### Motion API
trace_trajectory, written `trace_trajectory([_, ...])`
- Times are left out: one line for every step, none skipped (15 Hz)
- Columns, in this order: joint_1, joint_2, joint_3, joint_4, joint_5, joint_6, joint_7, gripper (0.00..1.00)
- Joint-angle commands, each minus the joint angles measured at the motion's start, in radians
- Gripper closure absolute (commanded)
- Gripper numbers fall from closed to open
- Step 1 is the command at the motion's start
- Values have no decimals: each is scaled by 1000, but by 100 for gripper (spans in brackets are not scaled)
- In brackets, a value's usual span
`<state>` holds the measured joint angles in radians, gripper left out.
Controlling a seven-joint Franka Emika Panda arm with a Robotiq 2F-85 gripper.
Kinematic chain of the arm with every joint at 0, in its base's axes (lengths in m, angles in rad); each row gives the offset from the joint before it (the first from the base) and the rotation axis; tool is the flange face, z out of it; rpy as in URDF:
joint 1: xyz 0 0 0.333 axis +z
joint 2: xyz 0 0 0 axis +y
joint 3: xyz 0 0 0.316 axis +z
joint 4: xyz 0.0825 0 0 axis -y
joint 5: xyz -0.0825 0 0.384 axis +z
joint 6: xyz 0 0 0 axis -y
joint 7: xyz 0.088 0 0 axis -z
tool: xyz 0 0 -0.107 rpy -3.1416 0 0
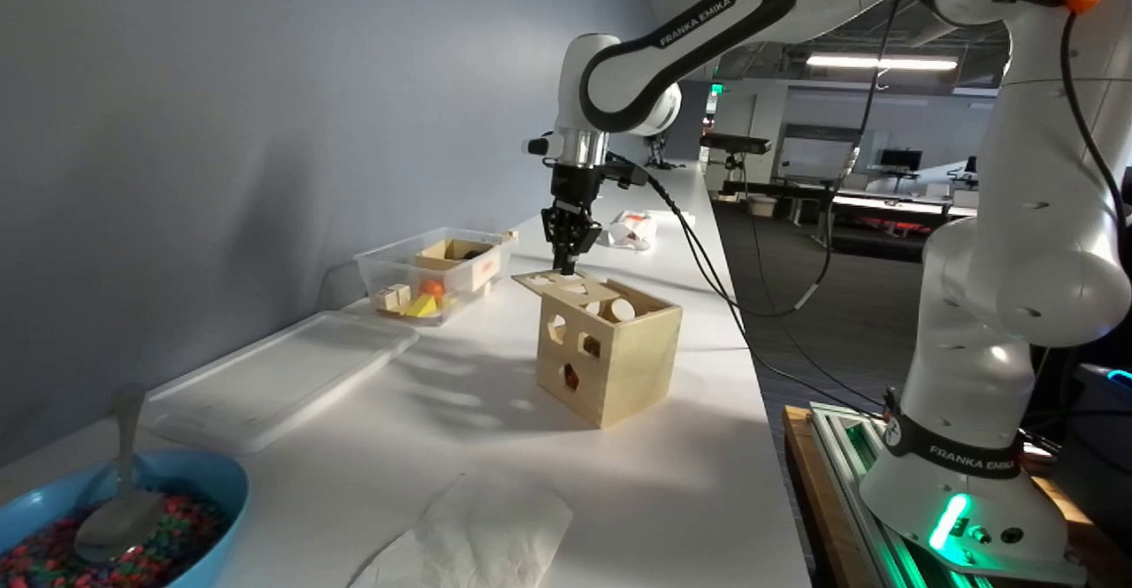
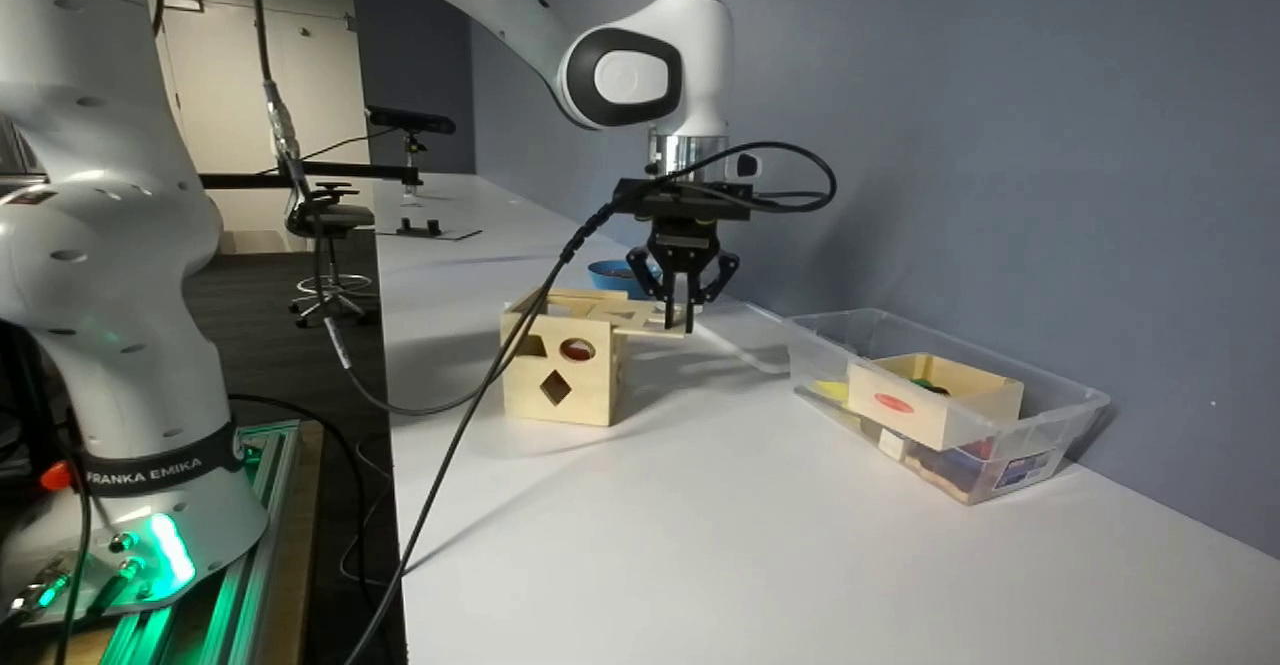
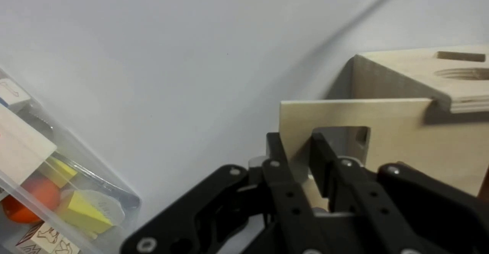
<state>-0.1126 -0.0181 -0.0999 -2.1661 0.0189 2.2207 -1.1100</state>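
My gripper (image 1: pixel 564 264) points down at a flat wooden lid with cut-out holes (image 1: pixel 601 292). The lid lies at the top of a light wooden shape-sorter box (image 1: pixel 641 358) and juts out past one side, leaving part of the top open. In the wrist view the fingers (image 3: pixel 294 141) are close together around the lid's end strip (image 3: pixel 405 139). One finger is outside the end edge and one is in a square hole. The box (image 3: pixel 401 67) is at the right there. In an exterior view the gripper (image 2: pixel 680 317) is at the lid's overhanging end (image 2: pixel 650 331).
A clear plastic bin (image 2: pixel 1080 395) with a small wooden box and several blocks stands by the wall. A clear bin lid (image 1: pixel 274 376), a blue bowl (image 1: pixel 225 500) with a spoon, a white cloth (image 1: pixel 495 526) and a white bag (image 1: pixel 632 227) lie on the table. Cables hang from the wrist.
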Motion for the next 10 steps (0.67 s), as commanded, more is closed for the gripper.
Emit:
trace_trajectory([18,-59,7,-57,-16,15,-14,94])
trace_trajectory([21,-55,7,-53,-7,7,-16,94])
trace_trajectory([23,-53,6,-50,-7,2,11,94])
trace_trajectory([24,-51,7,-48,-9,-1,23,94])
trace_trajectory([26,-45,6,-45,-6,-2,16,94])
trace_trajectory([28,-35,6,-36,-7,-19,-8,94])
trace_trajectory([29,-30,7,-35,-7,-22,-6,94])
trace_trajectory([30,-29,7,-36,-6,-22,-6,94])
trace_trajectory([31,-32,7,-37,-1,-24,-8,94])
trace_trajectory([32,-31,7,-36,3,-29,-11,94])
